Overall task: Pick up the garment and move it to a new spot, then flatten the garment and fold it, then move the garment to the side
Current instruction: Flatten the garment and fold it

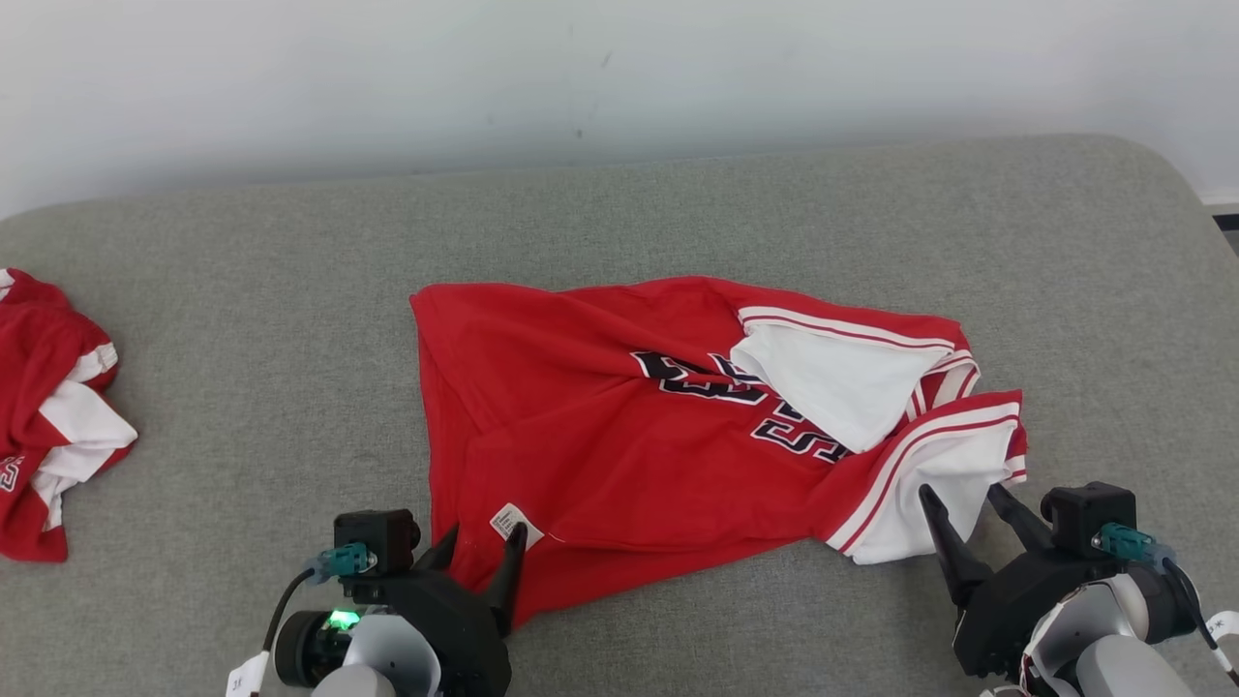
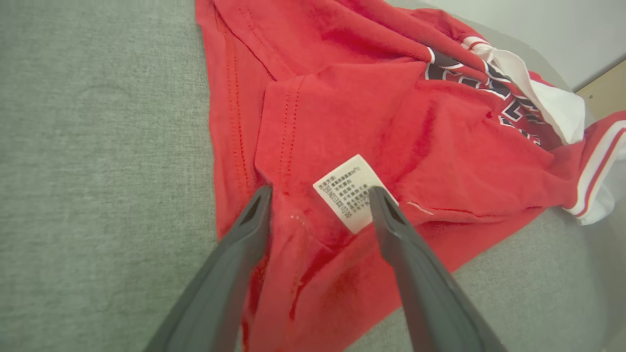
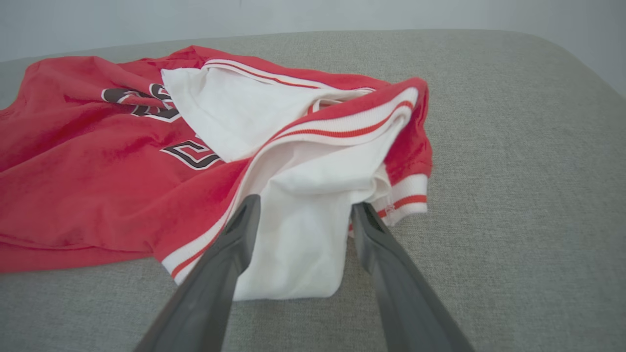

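A: How many garments on the worktop (image 1: 242, 290)?
B: Two, both red and white: the spread jersey (image 1: 581, 436) and the crumpled jersey (image 1: 48, 416).
A: Hands?
B: Two: the left hand (image 1: 484, 530) and the right hand (image 1: 960, 492), each with two dark fingers (image 2: 411, 264).
A: Labels?
B: One white care label (image 2: 349, 193). One worktop.

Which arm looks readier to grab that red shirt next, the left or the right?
Probably the left: the left gripper is starting to close over the cloth of the red shirt by its label. The right gripper stands open astride a raised fold of the white sleeve.
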Available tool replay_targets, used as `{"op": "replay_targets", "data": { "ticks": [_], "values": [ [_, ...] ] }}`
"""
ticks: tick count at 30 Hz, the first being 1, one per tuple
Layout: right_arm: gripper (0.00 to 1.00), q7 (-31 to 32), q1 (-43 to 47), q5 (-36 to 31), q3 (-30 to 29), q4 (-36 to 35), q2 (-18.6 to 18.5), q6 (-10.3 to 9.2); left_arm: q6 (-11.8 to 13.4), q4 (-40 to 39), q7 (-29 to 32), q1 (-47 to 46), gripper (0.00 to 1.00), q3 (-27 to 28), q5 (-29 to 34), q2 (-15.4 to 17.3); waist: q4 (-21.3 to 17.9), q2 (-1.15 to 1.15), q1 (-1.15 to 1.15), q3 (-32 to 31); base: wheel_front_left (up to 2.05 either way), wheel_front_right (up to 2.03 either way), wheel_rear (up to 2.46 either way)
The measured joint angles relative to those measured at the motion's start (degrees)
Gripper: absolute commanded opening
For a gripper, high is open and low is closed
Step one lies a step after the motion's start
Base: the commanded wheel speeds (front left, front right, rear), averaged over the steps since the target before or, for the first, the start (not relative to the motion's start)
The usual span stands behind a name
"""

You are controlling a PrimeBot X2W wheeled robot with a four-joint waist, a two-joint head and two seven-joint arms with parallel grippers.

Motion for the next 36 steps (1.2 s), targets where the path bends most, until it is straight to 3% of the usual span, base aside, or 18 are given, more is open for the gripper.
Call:
{"op": "replay_targets", "data": {
  "ticks": [2,3,4,5,6,14,25,32,35,36],
  "values": [
    [0.93,0.31,0.25,-0.09,-0.27,-0.25,0.27,0.00,0.05,-0.02,0.00,-0.35,0.97,-0.05,0.00,0.05,-0.07,0.00,0.00,-0.11,0.00,0.00,0.00],
    [0.93,0.43,0.45,-0.11,-0.37,-0.31,0.37,0.00,0.07,-0.05,-0.01,-0.41,0.48,-0.10,0.00,0.11,-0.10,0.00,0.00,-0.18,0.00,0.00,0.00],
    [0.94,0.46,0.73,-0.25,-0.47,-0.41,0.43,0.00,0.07,-0.05,0.00,-0.41,0.33,-0.15,0.00,0.21,-0.13,0.00,0.00,-0.27,0.00,0.00,0.00],
    [0.94,0.51,0.92,-0.34,-0.60,-0.46,0.48,0.00,0.08,-0.09,0.01,-0.39,0.07,-0.21,0.00,0.35,-0.15,0.00,0.00,-0.33,0.00,0.00,0.00],
    [0.94,0.55,1.02,-0.42,-0.76,-0.56,0.52,0.00,0.25,-0.16,0.25,-0.35,0.00,-0.23,0.00,0.52,-0.16,0.00,0.00,-0.39,0.00,0.00,0.00],
    [0.94,1.20,1.98,-1.02,-2.21,-1.42,0.80,0.00,0.76,-0.92,1.70,1.47,0.00,-0.58,-0.45,1.44,0.29,0.00,0.00,-0.85,0.00,0.00,0.00],
    [0.96,1.38,3.11,-1.22,-3.80,-3.49,1.38,0.00,3.53,-3.72,-3.15,3.05,0.00,1.63,-0.79,2.04,0.48,0.00,0.00,-0.46,0.00,0.00,0.00],
    [0.93,1.37,1.74,-2.46,-6.64,-1.41,1.83,0.00,3.75,-3.80,-3.42,3.14,0.00,1.51,-1.16,2.09,0.18,0.00,0.00,0.33,0.00,0.00,0.00],
    [0.89,1.40,0.20,-2.56,-6.48,0.15,1.92,0.00,3.57,-3.78,-3.04,3.10,0.00,1.13,-1.18,2.07,0.17,0.00,0.00,0.56,0.00,0.00,0.00],
    [0.83,1.34,-0.13,-2.56,-6.42,0.66,1.98,0.00,3.57,-3.74,-3.03,3.05,0.00,1.01,-1.18,2.05,0.24,0.00,0.00,0.58,0.00,0.00,0.00]
  ]
}}
